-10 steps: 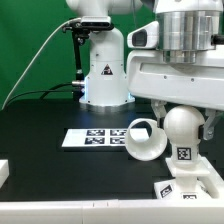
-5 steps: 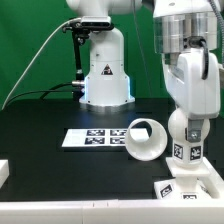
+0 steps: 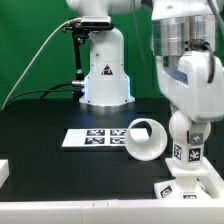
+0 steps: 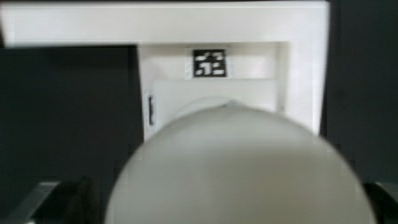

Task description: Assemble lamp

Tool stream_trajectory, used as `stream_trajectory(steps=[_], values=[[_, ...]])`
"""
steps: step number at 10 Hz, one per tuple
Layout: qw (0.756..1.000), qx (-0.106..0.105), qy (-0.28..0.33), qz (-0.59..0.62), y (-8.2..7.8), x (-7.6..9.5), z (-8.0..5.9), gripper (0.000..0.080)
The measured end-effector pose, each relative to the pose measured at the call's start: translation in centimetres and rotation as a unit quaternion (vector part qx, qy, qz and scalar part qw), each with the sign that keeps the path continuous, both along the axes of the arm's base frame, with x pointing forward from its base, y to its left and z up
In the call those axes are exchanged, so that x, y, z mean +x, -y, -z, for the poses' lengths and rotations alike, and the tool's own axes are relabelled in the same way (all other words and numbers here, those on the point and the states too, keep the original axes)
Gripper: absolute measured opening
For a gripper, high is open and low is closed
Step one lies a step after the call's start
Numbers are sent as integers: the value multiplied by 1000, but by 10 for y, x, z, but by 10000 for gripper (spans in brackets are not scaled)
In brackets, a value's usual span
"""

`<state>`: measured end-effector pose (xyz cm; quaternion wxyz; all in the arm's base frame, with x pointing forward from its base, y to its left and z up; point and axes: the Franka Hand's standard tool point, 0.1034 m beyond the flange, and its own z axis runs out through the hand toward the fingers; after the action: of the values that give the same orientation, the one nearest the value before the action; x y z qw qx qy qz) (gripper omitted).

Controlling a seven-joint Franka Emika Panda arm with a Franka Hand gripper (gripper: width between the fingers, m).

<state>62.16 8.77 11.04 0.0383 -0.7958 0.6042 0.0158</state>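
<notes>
Shows a black table (image 3: 40,120) spanning the whole scene. At the back, a white robot pedestal (image 3: 105,70). Nearer the camera, on the exterior view's right, the arm (image 3: 190,60), hanging straight down. Flat square base (image 3: 195,188) near the table's front edge, on the exterior view's right, carrying tags. Marker board (image 3: 80,139) lying flat mid-table, to the exterior view's left of the shade (image 3: 143,140). Shade on its side, open mouth turned toward the camera. Round bulb (image 3: 183,124) upright on its stem, planted on the base, just beside the shade and directly beneath the arm. Gripper (image 4: 217,203) straddling the bulb, with dark fingers (image 4: 57,200) spread wide to either side. Apparently let go of it, though too blurred in the wrist view for certainty about contact. Past the bulb in the wrist view, one small tag (image 4: 210,63) on the base.
</notes>
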Motion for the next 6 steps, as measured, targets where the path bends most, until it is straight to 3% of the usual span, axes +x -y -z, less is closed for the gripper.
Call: stream_trajectory(steps=[2, 5, 6], values=[[992, 1, 0, -126, -8, -4, 1, 697], [976, -2, 8, -217, -6, -3, 1, 699], [957, -20, 7, -290, -8, -3, -2, 699]])
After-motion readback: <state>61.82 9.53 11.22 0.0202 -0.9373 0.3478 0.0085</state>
